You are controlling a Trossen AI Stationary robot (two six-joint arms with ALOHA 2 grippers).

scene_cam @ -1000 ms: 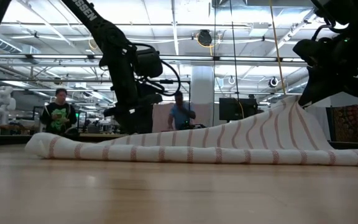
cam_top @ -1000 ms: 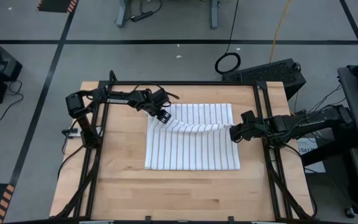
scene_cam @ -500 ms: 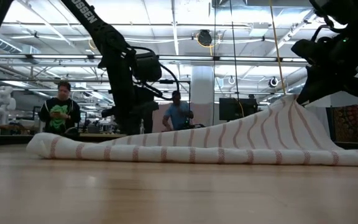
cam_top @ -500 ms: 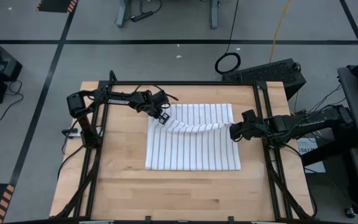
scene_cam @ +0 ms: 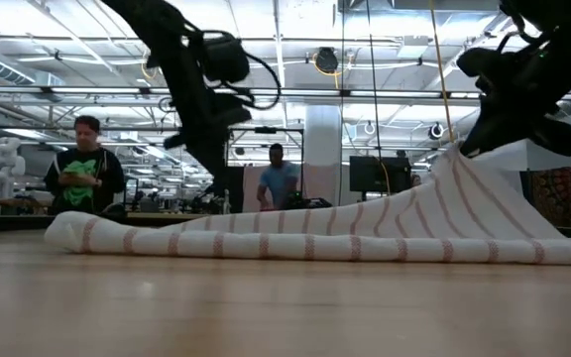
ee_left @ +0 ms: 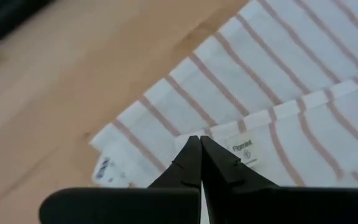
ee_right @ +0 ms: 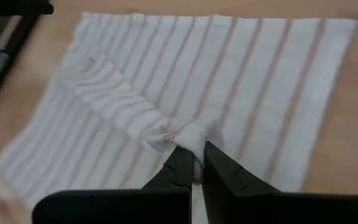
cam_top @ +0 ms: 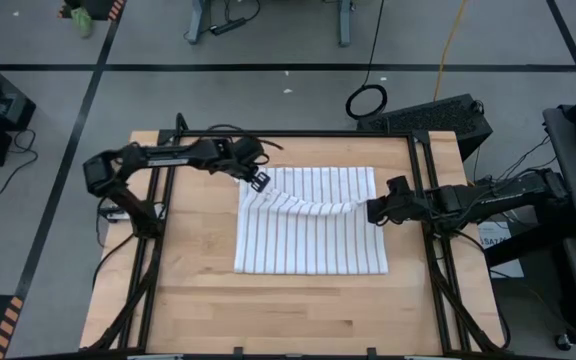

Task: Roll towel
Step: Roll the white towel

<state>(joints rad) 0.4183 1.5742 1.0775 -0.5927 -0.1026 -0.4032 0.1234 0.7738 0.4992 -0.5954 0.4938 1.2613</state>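
Tabletop: I see a pale wood top inside a black frame, with both arms reaching in from opposite sides.
Towel: It lies near the middle of the tabletop, toward the far edge, white with narrow parallel stripes. The stripes run from the far edge toward the near one; the cloth looks close to square, so I cannot name a long axis. Its near part is folded over toward the far side, its loose hem running across the width.
Right gripper: I have it clamped on the loose hem at the towel's right side; the right wrist view shows cloth bunched between the closed fingers. In the low view that corner is lifted into a peak above the rest of the towel.
Left gripper: It is at the towel's far left corner, fingers pressed together. I cannot tell whether cloth is caught between them.
Labels: The left wrist view shows a small white tag reading "Pigment"; a second tag at the corner is unreadable.
People: Two stand in the room behind.
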